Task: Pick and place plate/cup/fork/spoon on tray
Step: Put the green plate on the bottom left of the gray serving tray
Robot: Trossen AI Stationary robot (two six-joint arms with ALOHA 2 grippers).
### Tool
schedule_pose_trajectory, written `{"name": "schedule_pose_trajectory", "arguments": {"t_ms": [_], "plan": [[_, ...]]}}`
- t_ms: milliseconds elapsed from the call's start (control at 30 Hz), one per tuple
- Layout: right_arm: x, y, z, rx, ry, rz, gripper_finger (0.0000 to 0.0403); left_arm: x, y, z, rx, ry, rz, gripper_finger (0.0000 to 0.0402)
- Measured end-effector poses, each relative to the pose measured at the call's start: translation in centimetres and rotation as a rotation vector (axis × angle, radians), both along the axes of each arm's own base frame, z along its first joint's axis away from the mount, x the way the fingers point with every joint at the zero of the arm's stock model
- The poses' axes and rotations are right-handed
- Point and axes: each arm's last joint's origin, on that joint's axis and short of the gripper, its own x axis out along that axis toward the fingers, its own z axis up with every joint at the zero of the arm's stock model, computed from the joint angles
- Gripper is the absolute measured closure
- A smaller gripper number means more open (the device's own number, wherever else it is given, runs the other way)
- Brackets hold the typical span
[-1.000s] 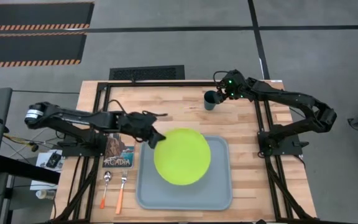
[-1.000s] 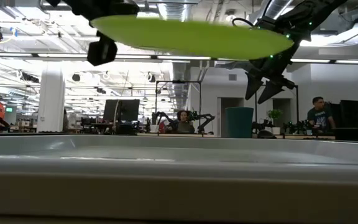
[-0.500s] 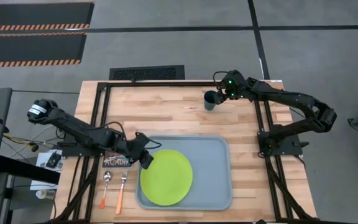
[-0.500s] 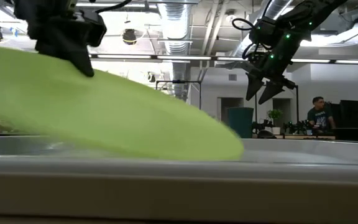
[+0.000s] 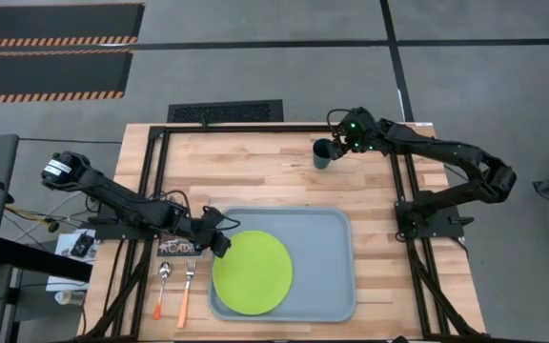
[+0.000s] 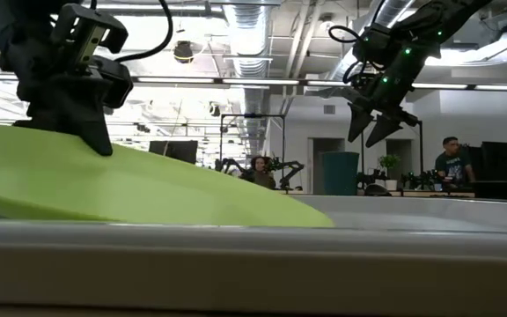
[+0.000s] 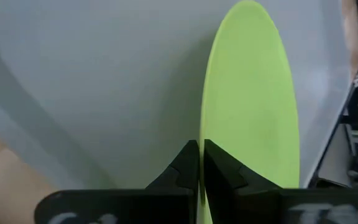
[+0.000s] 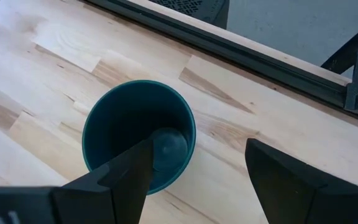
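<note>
The lime-green plate point(image 5: 252, 271) is over the left half of the pale grey-blue tray point(image 5: 336, 291). My left gripper point(image 5: 220, 245) is shut on the plate at its left edge; it also shows in the low view point(image 6: 95, 145). The dark teal cup point(image 5: 323, 153) stands upright on the wood at the far right. My right gripper point(image 5: 336, 145) hangs open just above it point(image 6: 372, 128), touching nothing; in the right wrist view point(image 8: 197, 155) one finger is over the cup's mouth point(image 8: 138, 134) and one beside it. The spoon point(image 5: 162, 284) and fork point(image 5: 188, 286) lie left of the tray. My left gripper pinches the plate's rim point(image 7: 202, 134) at the plate's left edge between its two fingers point(image 7: 185, 168). The fingers come from the table's left, slanting down. The plate is tilted: the held edge is raised point(image 6: 33, 167) and the opposite edge rests on the tray floor point(image 6: 315, 220).
A picture card reading ACADIA point(image 5: 181, 246) lies under my left arm, beside the tray's left rim. Black frame rails point(image 5: 255, 129) run along the table's far and side edges. The tray's right half point(image 5: 322, 257) is bare.
My left gripper has gone down and toward the table's near left with the plate. The plate has come from high over the tray's middle to the tray's left half, tipped with its right edge on the tray. My right arm has kept still.
</note>
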Motion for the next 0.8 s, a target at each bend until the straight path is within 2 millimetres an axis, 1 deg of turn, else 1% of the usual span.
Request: {"name": "schedule_pose_trajectory", "arguments": {"t_ms": [300, 400, 500, 700, 800], "plan": [[0.00, 0.00, 0.00, 0.000, 0.000, 0.000, 0.0121, -0.24, 0.12, -0.27, 0.016, 0.027, 0.011, 0.0401], [0.00, 0.00, 0.00, 0.000, 0.000, 0.000, 0.0121, -0.46, 0.22, -0.46, 0.014, 0.058, 0.038, 0.0393], [0.00, 0.00, 0.00, 0.000, 0.000, 0.000, 0.0121, -0.58, 0.29, -0.58, 0.023, 0.074, 0.042, 0.0370], [0.00, 0.00, 0.00, 0.000, 0.000, 0.000, 0.0121, -0.50, 0.25, -0.51, 0.018, 0.064, 0.042, 0.0307], [0.00, 0.00, 0.00, 0.000, 0.000, 0.000, 0.0121, -0.47, 0.24, -0.49, 0.015, 0.060, 0.042, 0.0282]]}}
